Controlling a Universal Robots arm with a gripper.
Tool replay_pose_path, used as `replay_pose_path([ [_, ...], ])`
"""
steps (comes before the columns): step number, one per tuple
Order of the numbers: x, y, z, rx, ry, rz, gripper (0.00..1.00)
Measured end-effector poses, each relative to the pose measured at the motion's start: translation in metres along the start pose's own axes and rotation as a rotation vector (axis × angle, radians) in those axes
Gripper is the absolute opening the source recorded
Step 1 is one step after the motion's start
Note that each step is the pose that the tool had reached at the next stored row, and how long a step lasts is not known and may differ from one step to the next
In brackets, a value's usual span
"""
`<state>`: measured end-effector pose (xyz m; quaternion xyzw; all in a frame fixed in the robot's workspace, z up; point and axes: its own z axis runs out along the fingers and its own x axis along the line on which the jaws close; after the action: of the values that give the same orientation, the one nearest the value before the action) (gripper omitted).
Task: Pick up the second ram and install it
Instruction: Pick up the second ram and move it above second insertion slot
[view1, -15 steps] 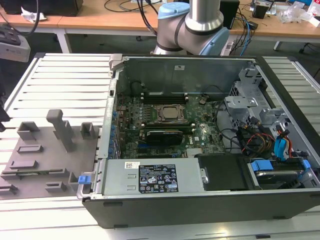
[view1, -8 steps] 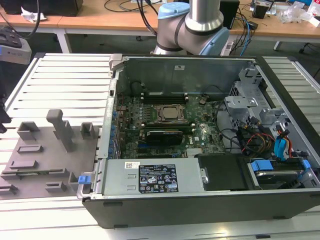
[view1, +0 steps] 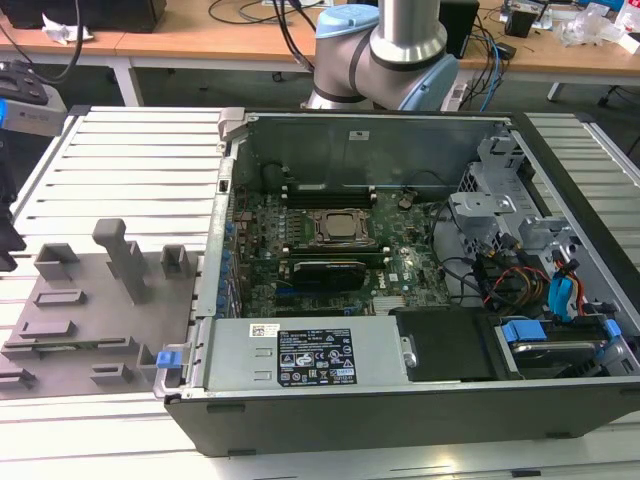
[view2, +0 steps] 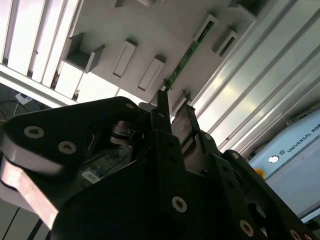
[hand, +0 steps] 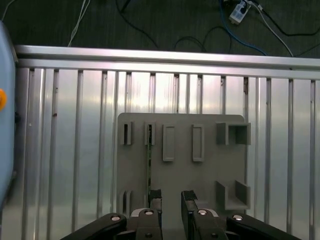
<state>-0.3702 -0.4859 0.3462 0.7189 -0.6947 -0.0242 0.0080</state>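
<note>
Pickup approach, nothing grasped.
The gripper (hand: 171, 197) hangs open over the grey tray (hand: 182, 172); the second ram (hand: 149, 165) stands edgewise in its slot, and grasping likely needs the jaws astride it.

- You'll find the computer case (view1: 400, 410) lying open on the desk (view1: 120, 150), toward the exterior view's right.
- The fixture plate (view1: 100, 310) lies on the desk just beside the case, at the exterior view's left.
- The arm's base (view1: 385, 50) stands behind the case, on the far side.
- Inside the case, the CPU socket (view1: 338, 226) sits mid-board, with the power supply (view1: 310, 355) along the near wall and the drive bays (view1: 540, 280) to the right.
- In the first wrist view, the second ram (hand: 149, 165) stands on edge in a slot of the plate.
- The gripper (hand: 171, 197) hangs over the plate, fingers apart, one finger in line with the ram.
</note>
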Motion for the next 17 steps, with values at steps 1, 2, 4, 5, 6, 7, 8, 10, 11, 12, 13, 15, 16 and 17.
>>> replay_pose_path([
  [1,0.0000,0.0000,0.0005,0.0001,0.0000,0.000,0.30],
  [2,0.0000,-0.0001,0.0010,0.0000,0.0000,0.000,0.30],
  [4,0.0001,-0.0001,0.0025,0.0000,0.0001,-0.001,0.30],
  [5,0.0002,-0.0001,0.0033,0.0000,0.0001,-0.001,0.30],
  [6,0.0002,-0.0002,0.0044,-0.0001,0.0001,-0.002,0.30],
  [7,0.0003,-0.0002,0.0051,0.0000,0.0001,-0.002,0.30],
  [8,0.0003,-0.0003,0.0056,-0.0001,0.0001,-0.002,0.30],
  [10,0.0003,-0.0003,0.0066,-0.0001,0.0001,-0.003,0.30],
  [11,0.0004,-0.0003,0.0070,0.0000,0.0001,-0.003,0.30],
  [12,0.0004,-0.0004,0.0078,0.0000,0.0001,-0.003,0.30],
  [13,0.0005,-0.0004,0.0083,-0.0001,0.0002,-0.003,0.30],
  [15,0.0005,-0.0005,0.0096,0.0000,0.0002,-0.004,0.30],
  [16,0.0006,-0.0005,0.0103,-0.0001,0.0002,-0.004,0.30],
  [17,0.0007,-0.0005,0.0113,-0.0001,0.0002,-0.004,0.30],
])
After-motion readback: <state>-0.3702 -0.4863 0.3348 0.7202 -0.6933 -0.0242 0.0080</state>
